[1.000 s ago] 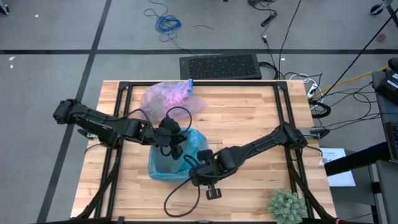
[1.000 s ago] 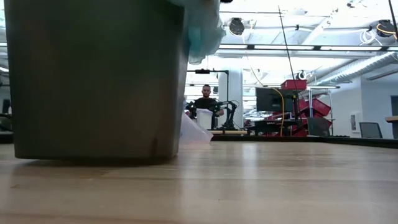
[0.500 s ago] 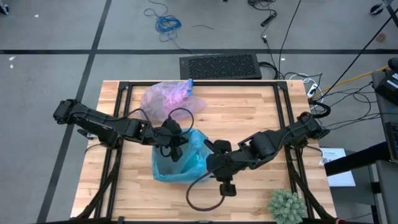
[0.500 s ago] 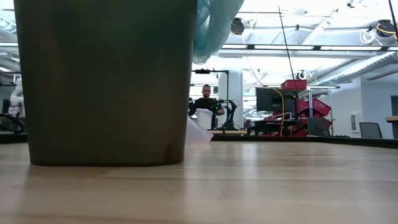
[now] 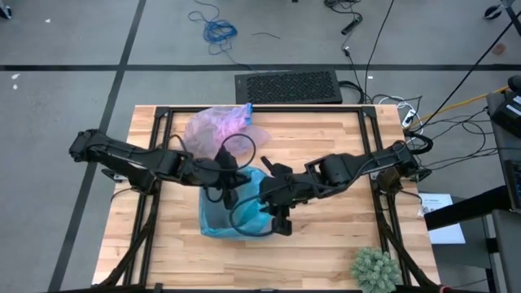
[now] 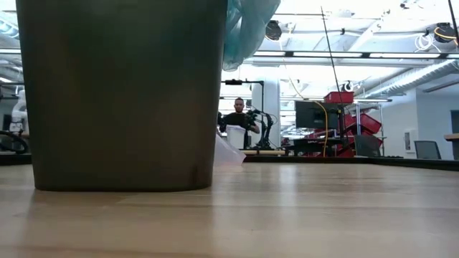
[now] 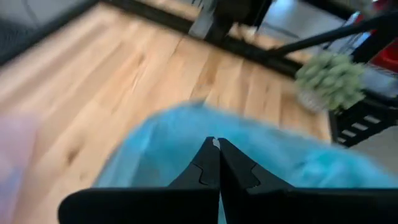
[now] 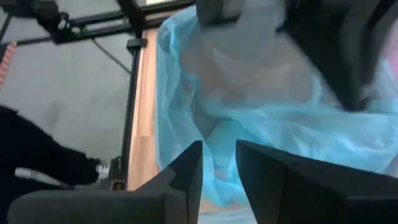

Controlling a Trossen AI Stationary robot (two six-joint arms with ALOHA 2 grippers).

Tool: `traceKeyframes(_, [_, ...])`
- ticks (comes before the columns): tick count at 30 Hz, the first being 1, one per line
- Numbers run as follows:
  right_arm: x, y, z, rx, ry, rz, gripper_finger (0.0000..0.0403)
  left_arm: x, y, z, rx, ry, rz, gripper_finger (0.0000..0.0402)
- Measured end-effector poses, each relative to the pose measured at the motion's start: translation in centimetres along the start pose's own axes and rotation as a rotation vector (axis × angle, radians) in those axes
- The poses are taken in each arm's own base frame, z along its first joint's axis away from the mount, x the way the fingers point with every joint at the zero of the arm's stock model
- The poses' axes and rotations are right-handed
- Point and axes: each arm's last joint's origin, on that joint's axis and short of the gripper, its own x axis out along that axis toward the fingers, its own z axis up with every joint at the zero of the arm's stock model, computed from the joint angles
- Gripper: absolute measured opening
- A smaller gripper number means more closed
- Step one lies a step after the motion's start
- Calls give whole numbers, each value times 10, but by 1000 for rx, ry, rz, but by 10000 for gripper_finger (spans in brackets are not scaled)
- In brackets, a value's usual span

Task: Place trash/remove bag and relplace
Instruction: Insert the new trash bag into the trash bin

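A light blue bag [image 5: 242, 215] is draped over the dark bin [image 6: 122, 93], which stands on its bottom on the table. The bag's upper edge [image 6: 247, 25] billows above the bin's rim. My left gripper [image 5: 233, 185] is shut at the bag's far-left edge. My right gripper [image 5: 273, 203] hovers open over the bag's right side, with the blue film [image 8: 249, 118] beyond its fingers. The lavender-pink bag [image 5: 218, 126] lies crumpled on the table's far side. The trash is out of view. My left gripper has its shut fingertips [image 7: 216, 144] on the blue bag's upper edge [image 7: 186, 124], coming slanting down from the table's left. The thin film between the tips is too fine to make out. The bag's edge stands raised above the bin and the rest hangs slack.
A green spiky plant [image 5: 374, 268] stands at the table's near right corner. A black mat [image 5: 289, 85] lies on the floor beyond the far edge. Bare wood lies to the right of the bin [image 6: 323, 208]. A person sits far off in the room [image 6: 238, 118].
My right gripper has risen from the bag's near edge and gone toward the far edge, ending over the bag's right side. My left gripper has risen a little with the bag's edge. The bin has slid slightly sideways, and the bag now billows higher above its rim.
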Motion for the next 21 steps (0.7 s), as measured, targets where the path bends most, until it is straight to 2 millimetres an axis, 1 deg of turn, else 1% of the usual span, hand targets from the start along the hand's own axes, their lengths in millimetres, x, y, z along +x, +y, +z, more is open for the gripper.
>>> traceKeyframes(3, [-2, -3, -1, -34, 15, 1, 86, -13, -7, 20, 45, -42, -29, 0])
traceKeyframes(6, [-12, -4, 0, -49, 3, 5, 80, -32, -13, 37, 57, 24, -128, 0])
traceKeyframes(8, [-21, -6, 1, -46, -15, 12, 77, -41, -15, 40, 65, 100, -203, 0])
traceKeyframes(10, [-26, -8, 2, -44, -26, 14, 74, -43, -17, 41, 61, 151, -262, 0])
traceKeyframes(12, [-28, -11, 3, -49, -25, 8, 71, -38, -18, 37, 47, 205, -288, 0])
traceKeyframes(14, [-31, -13, 2, -51, -18, 1, 68, -26, -21, 33, 49, 246, -287, 0])
traceKeyframes(18, [-36, -17, 2, -47, -15, -8, 63, 6, -22, 14, 71, 398, -216, 0])
traceKeyframes(21, [-37, -18, 0, -49, -2, -13, 63, 24, -19, -2, 81, 527, -137, 0])
